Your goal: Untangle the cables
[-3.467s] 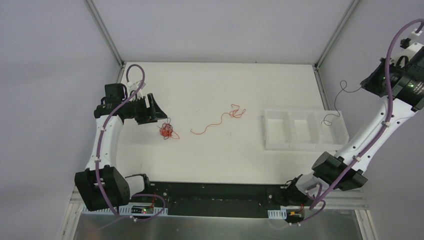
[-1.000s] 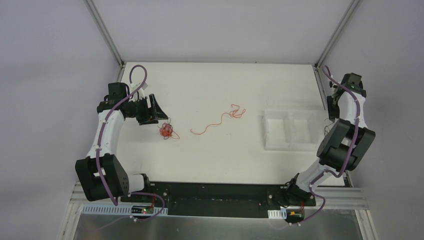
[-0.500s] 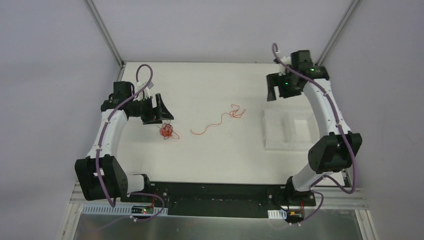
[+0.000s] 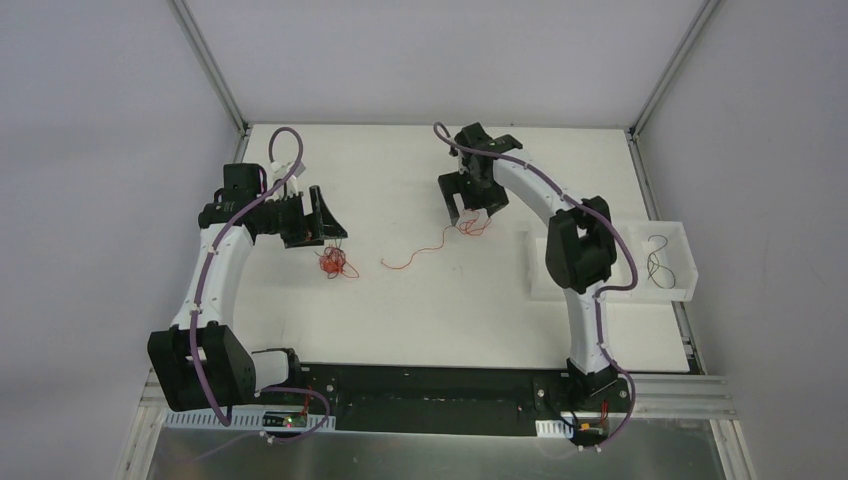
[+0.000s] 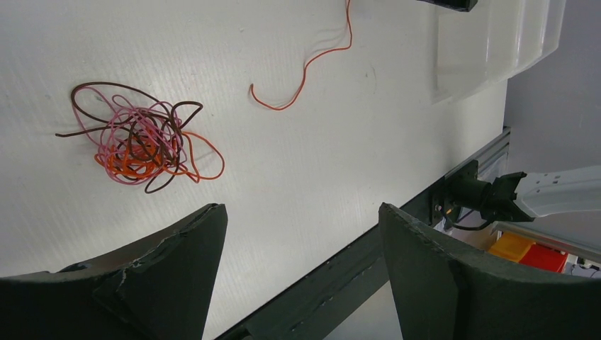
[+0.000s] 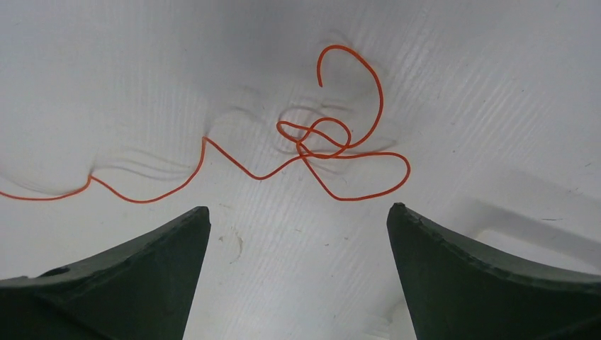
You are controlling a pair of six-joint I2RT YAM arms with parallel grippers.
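A small wad of red-orange, pink and dark cables [image 4: 336, 263] [image 5: 142, 145] lies on the white table at the left. My left gripper [image 4: 325, 228] [image 5: 302, 209] hovers just behind it, open and empty. One loose orange cable [image 4: 425, 247] [image 6: 312, 152] [image 5: 305, 67] curls across the middle of the table. Its looped end lies right in front of my right gripper [image 4: 472, 205] [image 6: 298, 209], which is open wide and holds nothing. A thin black cable [image 4: 653, 258] rests in the clear tray [image 4: 690, 262] at the right.
The clear tray [image 5: 496, 42] has several compartments, and my right arm crosses over its left part. Metal frame posts stand at the table's back corners. A black rail [image 4: 440, 385] runs along the near edge between the arm bases.
My right arm has swung from the tray at the far right across to the loose orange cable, jaws opening wide. The black cable now lies in the tray. My left gripper has opened a little.
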